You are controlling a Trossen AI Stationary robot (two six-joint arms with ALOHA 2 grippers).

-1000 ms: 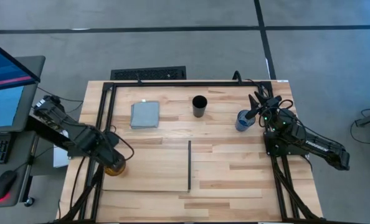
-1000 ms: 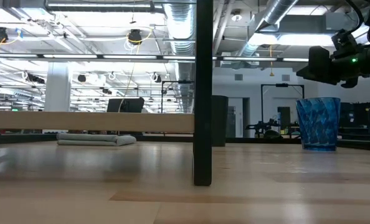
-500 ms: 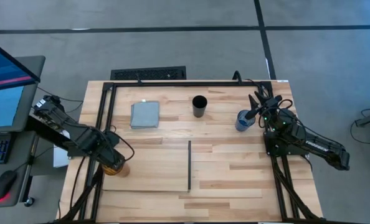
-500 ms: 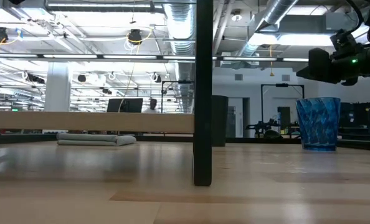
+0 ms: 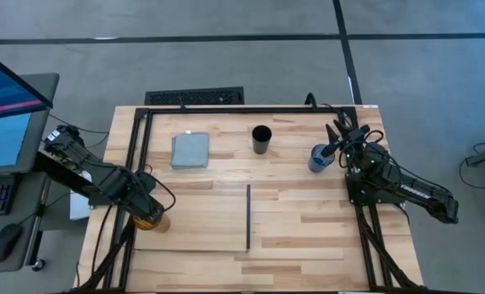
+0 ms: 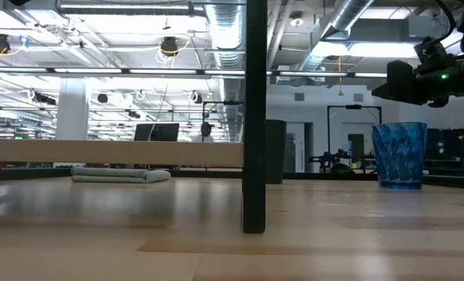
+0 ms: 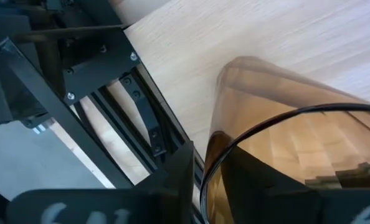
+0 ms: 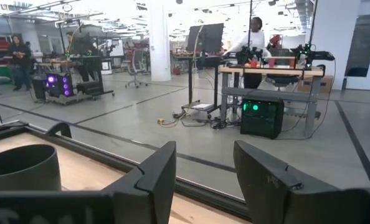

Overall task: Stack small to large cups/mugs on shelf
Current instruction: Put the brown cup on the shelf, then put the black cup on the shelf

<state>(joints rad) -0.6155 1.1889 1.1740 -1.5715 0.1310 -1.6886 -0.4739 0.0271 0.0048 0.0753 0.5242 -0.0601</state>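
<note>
An amber cup (image 5: 152, 219) (image 7: 278, 106) stands upright on the pale shelf (image 5: 198, 216) near its left end. My left gripper (image 5: 148, 209) (image 7: 219, 183) points straight down over it, open, with one finger inside the cup and one outside its wall. The black cup (image 5: 261, 139) (image 8: 20, 165) stands on the table by the far edge. The blue cup (image 5: 318, 158) (image 6: 398, 156) stands at the right. My right gripper (image 5: 338, 135) (image 8: 203, 158) hovers level just beyond the blue cup, open and holding nothing. My left gripper straddles the amber cup's wall at the rim (image 7: 203, 186) from above, one finger (image 7: 180, 177) outside and the other seen through the amber wall inside. Whether either finger touches the wall I cannot tell. The cup's base rests on the shelf.
A grey-blue square pad (image 5: 190, 150) lies at the far left of the table. A thin black strip (image 5: 248, 216) runs along the shelf's right end. Black frame rails (image 5: 136, 155) border the table. Bare tabletop (image 5: 308, 220) lies right of the shelf.
</note>
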